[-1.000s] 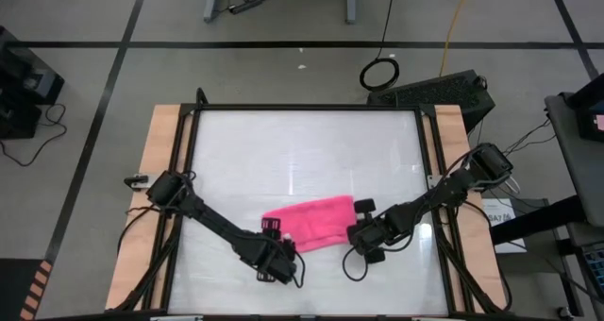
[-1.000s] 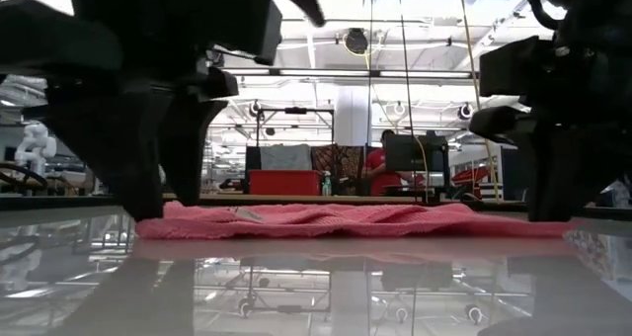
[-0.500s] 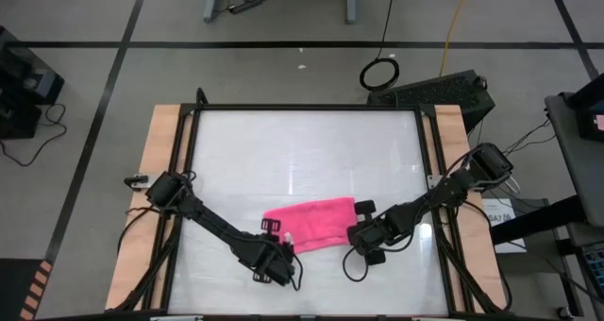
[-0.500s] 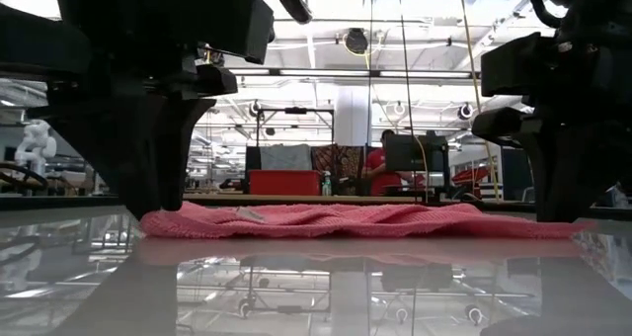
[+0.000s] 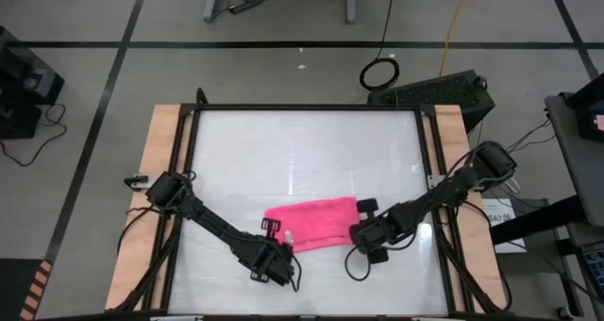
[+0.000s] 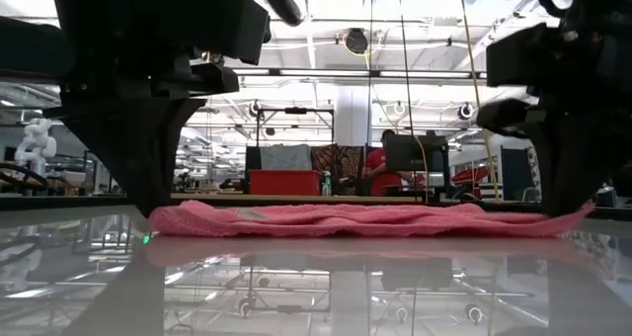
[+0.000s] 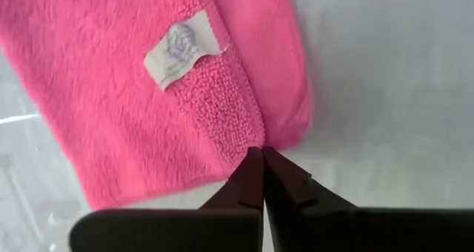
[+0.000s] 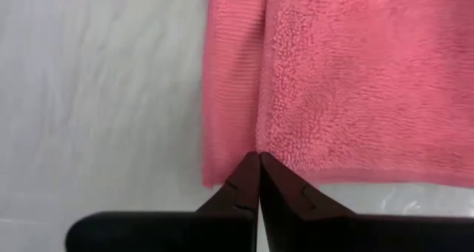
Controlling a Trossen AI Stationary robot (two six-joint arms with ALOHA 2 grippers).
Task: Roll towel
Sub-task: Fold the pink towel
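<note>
Towel: I've got the pink towel (image 5: 311, 221) lying flat on the white table (image 5: 302, 151), in the near half, a little right of centre. It sits as a long strip, slanting slightly across the surface.

Towel, low view: from table height I see it (image 6: 365, 220) as a thin rumpled band lying along the surface, with its right end lifted a touch.

Left gripper: my left gripper (image 5: 280, 252) is down at the towel's left near corner. On the wrist camera the two dark fingers (image 7: 261, 179) are pressed together, tips meeting right at the towel's hem (image 7: 185, 96). I'm reading that as pinched on the edge of the cloth.

Label: a small white label (image 7: 181, 49) is sewn on the towel, just beyond my left fingertips.

Right gripper: my right gripper (image 5: 360, 228) is at the towel's right end, near edge. Wrist camera shows the fingers (image 8: 258, 179) closed tip to tip on the hem of the towel (image 8: 355, 81), where a smoother border strip meets the fluffy pile.

Arms: both reach in from the sides of the table, left from the left side, right from the right, each low over the surface.

Low view, arms: two big dark shapes bracket the towel, one at each end, both coming down to table level.

Background: a person in a red top (image 6: 376, 167) sits at a desk far behind the table.
</note>
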